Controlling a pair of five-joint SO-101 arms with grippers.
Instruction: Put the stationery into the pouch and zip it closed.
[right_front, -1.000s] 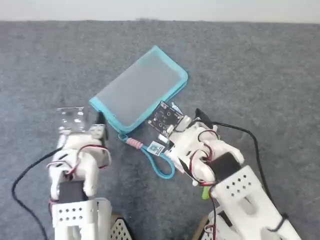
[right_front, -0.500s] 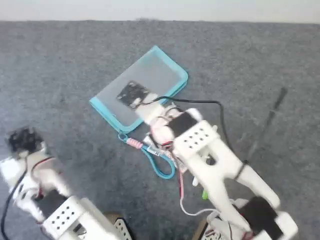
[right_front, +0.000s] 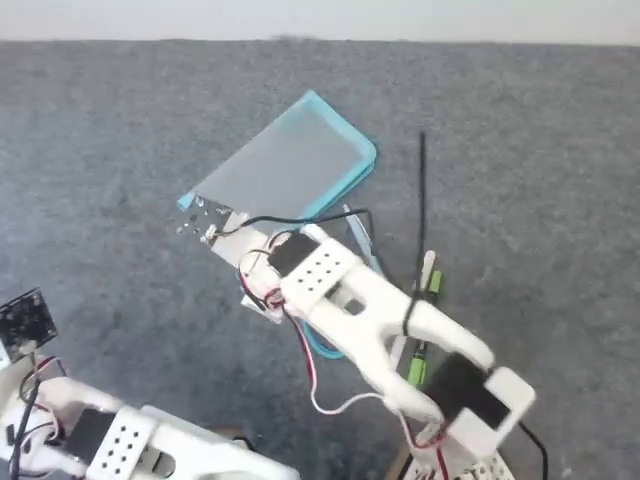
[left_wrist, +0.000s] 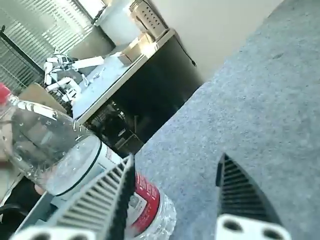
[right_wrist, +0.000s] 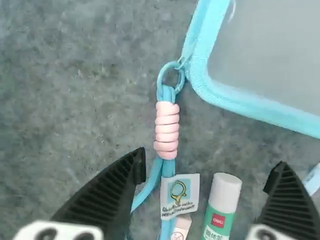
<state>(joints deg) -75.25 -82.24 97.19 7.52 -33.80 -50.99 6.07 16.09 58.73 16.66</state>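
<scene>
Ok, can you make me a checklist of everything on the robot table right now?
Surface: grey carpet, flat.
Job's things: pouch lying flat; glue stick outside it beside its strap; green stick-shaped item outside too.
Clutter: clear bottle.
Grippers: right gripper open over the strap; left gripper open, holding nothing.
Cables: black cable along the right arm; red and white wires looping from it.
Surroundings: dark cabinet off the table.
</scene>
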